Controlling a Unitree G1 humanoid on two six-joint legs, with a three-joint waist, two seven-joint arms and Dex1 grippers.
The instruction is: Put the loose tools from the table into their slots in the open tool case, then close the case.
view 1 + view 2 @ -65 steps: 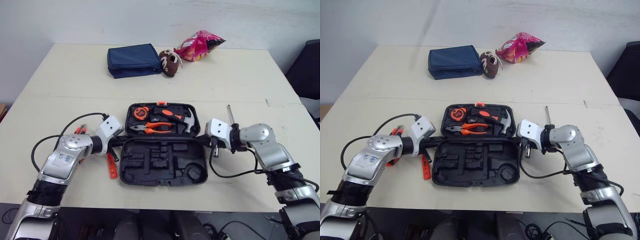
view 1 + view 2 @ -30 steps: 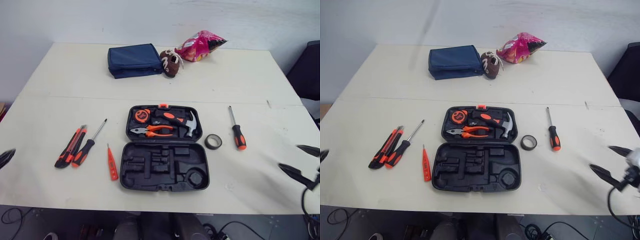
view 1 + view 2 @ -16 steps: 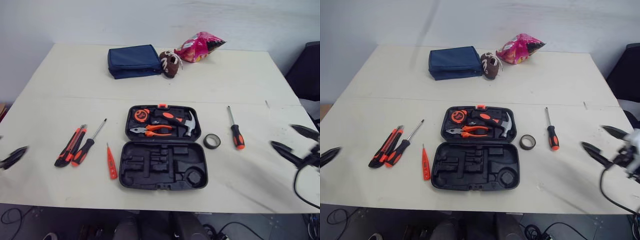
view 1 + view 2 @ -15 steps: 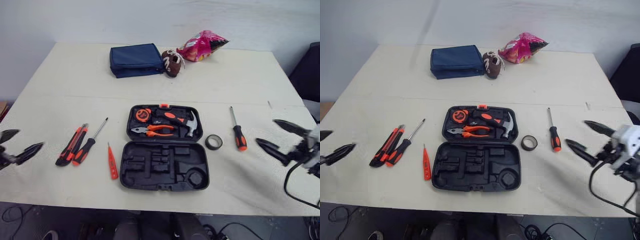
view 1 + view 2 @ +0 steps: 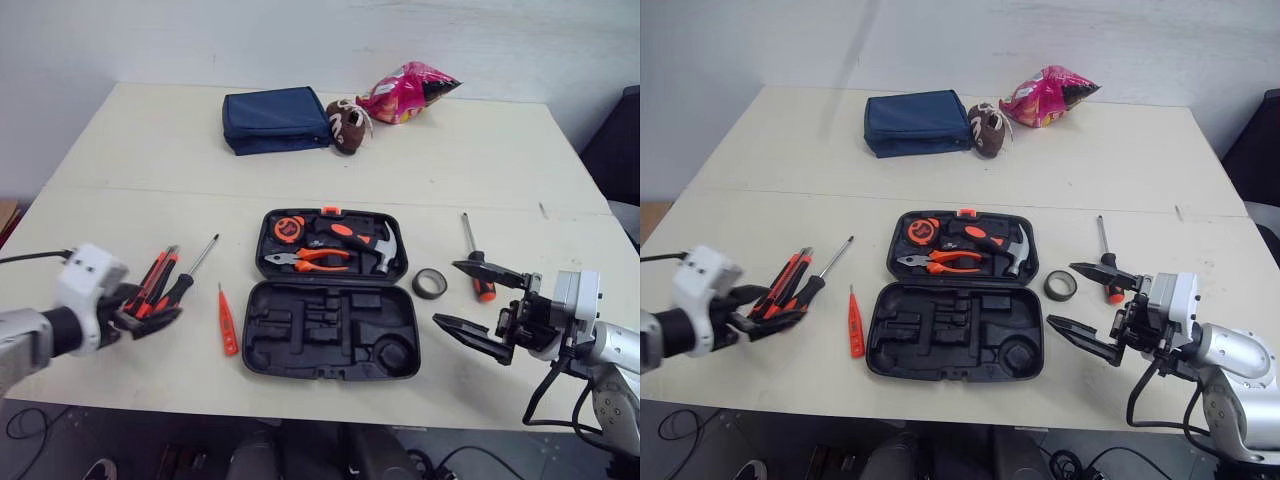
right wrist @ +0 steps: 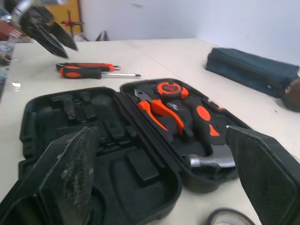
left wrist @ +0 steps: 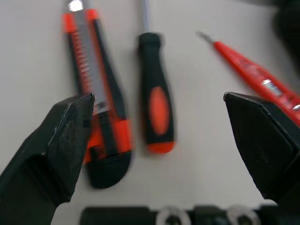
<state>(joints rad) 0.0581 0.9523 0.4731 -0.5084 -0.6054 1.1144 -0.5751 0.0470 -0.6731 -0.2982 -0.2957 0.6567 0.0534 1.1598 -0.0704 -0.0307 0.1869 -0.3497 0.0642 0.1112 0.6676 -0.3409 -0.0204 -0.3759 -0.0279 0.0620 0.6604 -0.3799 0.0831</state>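
The black tool case (image 5: 368, 326) lies open mid-table. Its far half holds a tape measure (image 5: 287, 229), orange pliers (image 5: 308, 259) and a hammer (image 5: 372, 247); the near half's slots are bare. Left of it lie a utility knife (image 7: 93, 93), a black-and-orange screwdriver (image 7: 157, 108) and a red tester pen (image 5: 228, 320). On the right are a tape roll (image 5: 429, 283) and a second screwdriver (image 5: 478, 272). My left gripper (image 5: 150, 308) hovers open over the knife and screwdriver handles. My right gripper (image 5: 447, 292) is open beside the case's right end, at the tape roll.
At the table's far side sit a navy pouch (image 5: 275, 118), a small brown shoe (image 5: 347, 124) and a pink snack bag (image 5: 410, 90). A dark chair (image 5: 617, 140) stands past the right edge. Bare tabletop lies between the case and the pouch.
Both arms have swung in from the table's sides. The left gripper now hangs over the knife and screwdriver, the right one by the tape roll. No tool has moved.
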